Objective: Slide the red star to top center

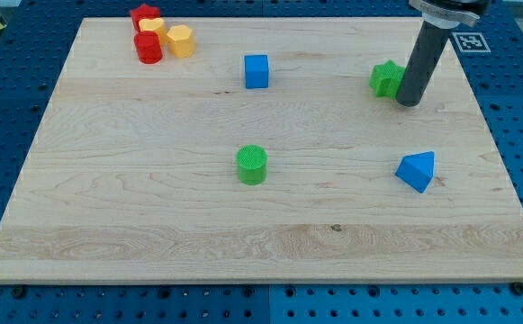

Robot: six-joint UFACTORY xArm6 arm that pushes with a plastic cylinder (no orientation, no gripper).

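Note:
The red star lies at the board's top left, at the back of a tight cluster with a yellow block, a yellow hexagon and a red cylinder. My tip rests on the board at the upper right, touching or almost touching the right side of a green star. The tip is far to the right of the red star.
A blue cube stands at upper centre. A green cylinder sits mid-board. A blue triangular block lies at the right. The wooden board rests on a blue perforated table.

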